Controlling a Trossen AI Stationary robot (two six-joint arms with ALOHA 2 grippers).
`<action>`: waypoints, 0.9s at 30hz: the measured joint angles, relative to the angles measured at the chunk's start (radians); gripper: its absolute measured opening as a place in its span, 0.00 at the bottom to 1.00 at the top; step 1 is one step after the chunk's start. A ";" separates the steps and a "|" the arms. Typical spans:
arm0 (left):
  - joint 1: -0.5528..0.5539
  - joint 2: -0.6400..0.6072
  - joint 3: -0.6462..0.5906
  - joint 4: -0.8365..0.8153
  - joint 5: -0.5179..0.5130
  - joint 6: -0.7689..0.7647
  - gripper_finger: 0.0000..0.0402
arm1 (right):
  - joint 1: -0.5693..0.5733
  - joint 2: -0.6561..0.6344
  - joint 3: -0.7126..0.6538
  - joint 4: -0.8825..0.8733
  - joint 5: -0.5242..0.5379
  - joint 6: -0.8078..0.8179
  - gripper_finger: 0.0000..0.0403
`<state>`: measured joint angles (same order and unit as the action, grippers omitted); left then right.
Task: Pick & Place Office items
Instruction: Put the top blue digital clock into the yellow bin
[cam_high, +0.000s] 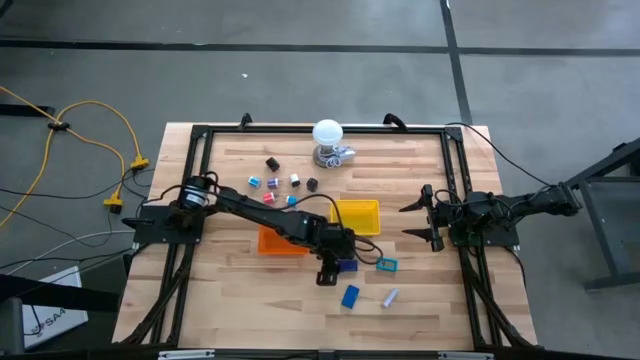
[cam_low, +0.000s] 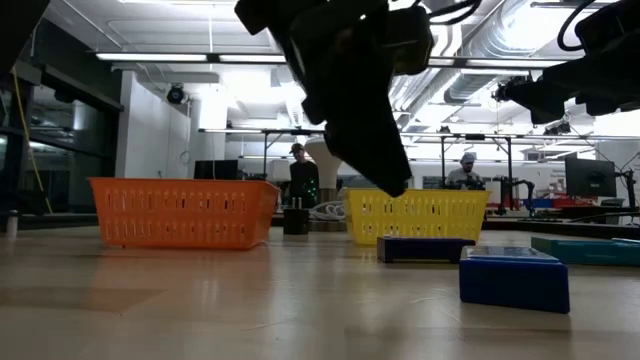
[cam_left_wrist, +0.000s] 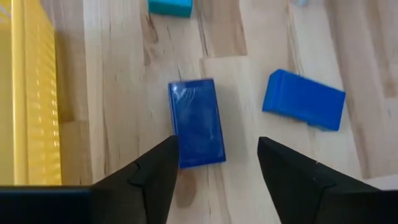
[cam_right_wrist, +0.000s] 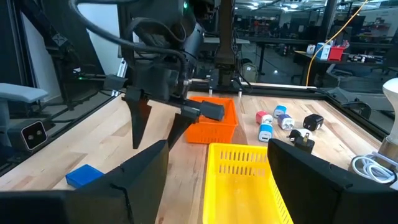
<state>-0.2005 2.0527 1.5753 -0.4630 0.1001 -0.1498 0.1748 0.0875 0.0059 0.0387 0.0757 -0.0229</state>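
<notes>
**Inspector:** State the position of your left jaws.

**Robot:** My left gripper (cam_high: 333, 268) hangs over the worktop (cam_high: 230, 310), just past the near edge of the yellow tray (cam_high: 358, 215). The jaws are spread and pinch nothing. Directly below them, flat on the wood, lies a dark blue block (cam_left_wrist: 196, 122); seen from my left wrist, one finger (cam_left_wrist: 149, 177) overlaps its edge, but the level camera shows both fingers above the wood.

**Inspector:** And the right?

**Robot:** My right gripper (cam_high: 418, 222) waits at the right side of the worktop, jaws spread wide, nothing between them.

**Inspector:** The other office items?

**Robot:** A lighter blue block (cam_high: 349, 296) and a small grey piece (cam_high: 389, 297) lie nearer the front edge. A teal block (cam_high: 387, 265) sits just right of the dark one. A cluster of small coloured bits (cam_high: 275, 185) rests behind the orange tray (cam_high: 275, 242).

**Inspector:** Anything else?

**Robot:** A white ball on a metal base (cam_high: 328, 135) stands at the back.
</notes>
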 joint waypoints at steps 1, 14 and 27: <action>0.000 0.001 0.000 -0.001 0.000 -0.001 0.57 | 0.000 0.000 0.000 0.000 0.000 0.000 0.65; -0.015 0.040 0.001 0.012 -0.031 -0.017 0.65 | 0.000 0.000 0.000 0.001 0.000 0.000 0.65; -0.032 0.070 -0.001 0.007 -0.103 -0.052 0.65 | 0.000 0.000 0.000 0.000 -0.001 0.000 0.65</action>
<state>-0.2322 2.1229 1.5742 -0.4563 -0.0030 -0.2013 0.1749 0.0879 0.0059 0.0387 0.0750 -0.0230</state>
